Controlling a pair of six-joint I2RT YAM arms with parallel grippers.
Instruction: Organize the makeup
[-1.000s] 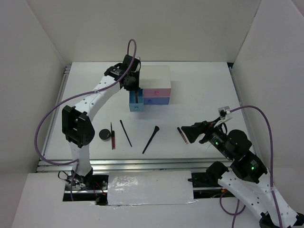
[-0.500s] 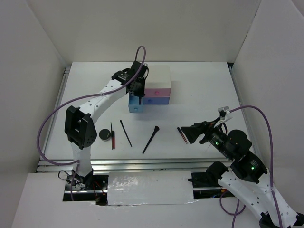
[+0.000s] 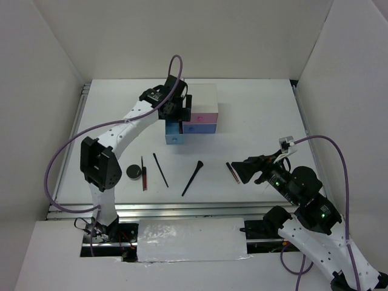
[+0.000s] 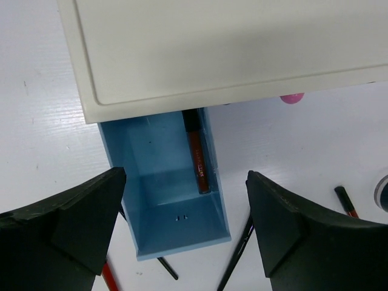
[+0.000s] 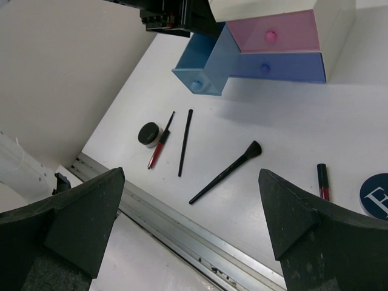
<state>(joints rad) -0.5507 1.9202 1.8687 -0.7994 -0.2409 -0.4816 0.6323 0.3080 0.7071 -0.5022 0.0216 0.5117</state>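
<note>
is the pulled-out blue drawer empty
No, a red-brown lipstick tube lies inside the blue drawer, along one side wall.

The tube is red-brown, the drawer blue, the brush black.

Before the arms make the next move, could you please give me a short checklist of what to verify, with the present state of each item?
1. Blue drawer pulled out far enough to drop things in: ok.
2. Left gripper open and empty above it: ok.
3. Red-brown tube lying fully inside the drawer, along one wall: ok.
4. Free room in the drawer: ok, most of its floor is bare.
5. Right gripper open and empty: ok.
6. All makeup stored: not ok; brush, black pencil, red pencil, round compact and lipstick lie on the table.
</note>
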